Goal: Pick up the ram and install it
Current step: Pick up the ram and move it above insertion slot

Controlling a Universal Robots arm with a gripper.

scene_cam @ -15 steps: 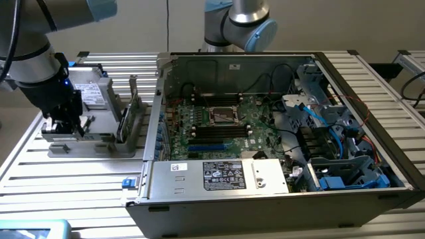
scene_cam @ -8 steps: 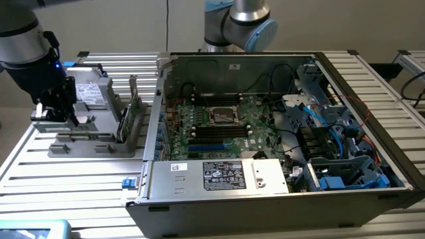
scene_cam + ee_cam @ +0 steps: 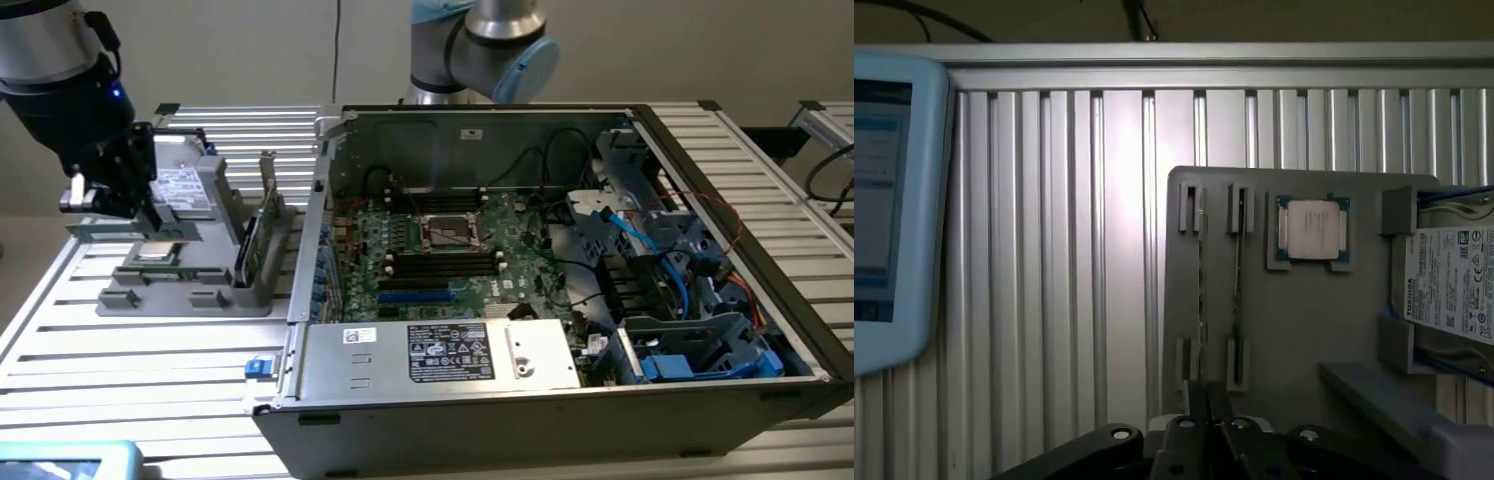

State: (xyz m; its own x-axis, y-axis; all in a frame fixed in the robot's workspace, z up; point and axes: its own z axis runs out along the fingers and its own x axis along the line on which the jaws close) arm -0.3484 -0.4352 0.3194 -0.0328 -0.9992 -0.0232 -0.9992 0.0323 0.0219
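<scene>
One ram stick stands on edge in a grey holder (image 3: 187, 295) on the exterior view's left, outside the computer. The other is held up, nearer that view's left. The wrist view sees them edge-on as thin dark strips (image 3: 1201, 290) (image 3: 1239, 285). My gripper (image 3: 139, 210) hangs over the holder's far-left side. Its fingers (image 3: 1197, 405) are shut together with one ram stick between them. The black memory slots (image 3: 441, 266) lie in the open case.
A silvery processor chip (image 3: 1312, 231) and a labelled hard drive (image 3: 1454, 290) share the holder. The open computer case (image 3: 561, 400) takes up the middle and right, with cables and a blue drive cage. A pale blue screen device (image 3: 884, 200) lies on the slatted table (image 3: 1054, 250).
</scene>
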